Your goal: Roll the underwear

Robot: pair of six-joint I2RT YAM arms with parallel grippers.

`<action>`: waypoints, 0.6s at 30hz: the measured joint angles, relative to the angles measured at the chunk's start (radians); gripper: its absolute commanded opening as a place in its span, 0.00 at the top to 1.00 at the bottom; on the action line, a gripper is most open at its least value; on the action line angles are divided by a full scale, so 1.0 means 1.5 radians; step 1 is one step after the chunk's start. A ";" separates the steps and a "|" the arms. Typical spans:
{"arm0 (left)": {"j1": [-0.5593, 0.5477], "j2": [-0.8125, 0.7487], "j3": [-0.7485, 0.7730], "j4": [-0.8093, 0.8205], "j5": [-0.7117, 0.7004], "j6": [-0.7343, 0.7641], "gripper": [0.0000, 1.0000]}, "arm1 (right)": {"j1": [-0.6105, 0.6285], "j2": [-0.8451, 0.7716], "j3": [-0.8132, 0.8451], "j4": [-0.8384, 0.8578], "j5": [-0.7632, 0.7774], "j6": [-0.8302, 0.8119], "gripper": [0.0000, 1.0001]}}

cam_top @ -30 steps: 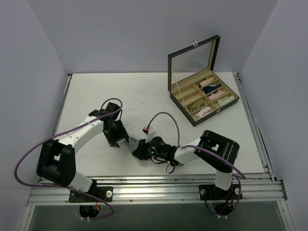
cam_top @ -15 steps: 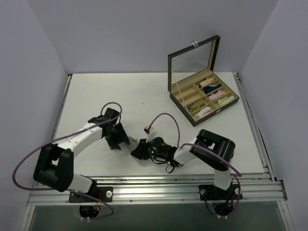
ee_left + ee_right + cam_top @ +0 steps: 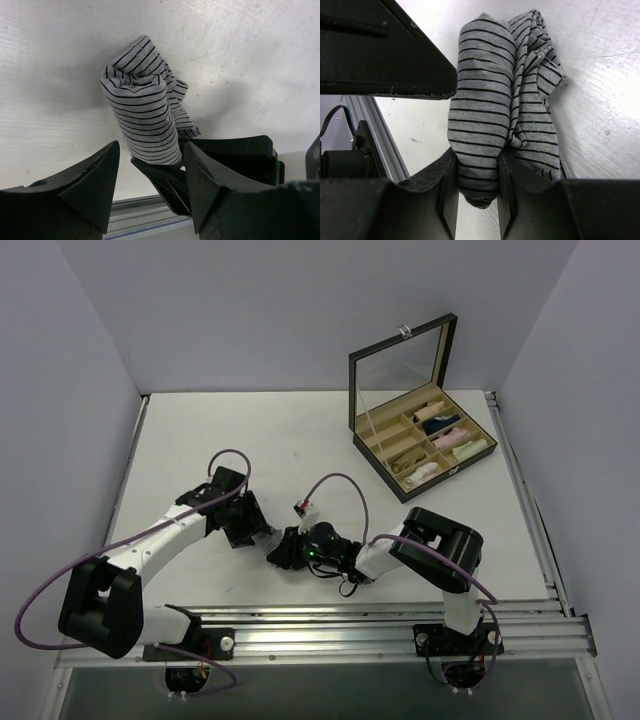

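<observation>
The underwear (image 3: 481, 115) is a grey, black-striped roll with loose folds hanging off one side, its far end touching the table. My right gripper (image 3: 477, 167) is shut on the near end of the roll, which sits pinched between both fingers. In the left wrist view the underwear (image 3: 145, 115) rises from the right gripper's dark finger (image 3: 167, 180). My left gripper (image 3: 151, 147) is open, its fingertips straddling the roll's lower end without pressing it. From above, the left gripper (image 3: 254, 527) and right gripper (image 3: 283, 548) meet over the underwear (image 3: 268, 537) near the table's front.
An open black box (image 3: 425, 447) with a raised glass lid stands at the back right, its compartments holding small rolled garments. A purple cable with a white connector (image 3: 303, 508) loops just behind the grippers. The aluminium rail (image 3: 330, 625) runs along the front edge.
The left arm has swung its elbow out to the left, keeping its open gripper almost in place beside the right gripper and the roll. The right gripper has edged slightly left, still holding the cloth.
</observation>
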 measured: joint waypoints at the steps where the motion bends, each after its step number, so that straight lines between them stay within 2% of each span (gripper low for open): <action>1: -0.002 -0.003 0.000 0.003 0.001 0.000 0.37 | 0.000 0.002 0.002 0.000 -0.002 0.001 1.00; 8: -0.002 -0.001 -0.018 0.018 0.001 0.000 0.37 | 0.000 0.007 0.009 -0.001 -0.005 0.010 1.00; 16: -0.002 0.071 -0.019 0.057 0.003 0.001 0.39 | -0.004 0.007 0.011 -0.006 -0.013 0.016 1.00; 18: -0.002 0.095 -0.016 0.070 0.005 0.001 0.42 | -0.004 0.007 0.013 -0.010 -0.015 0.016 0.94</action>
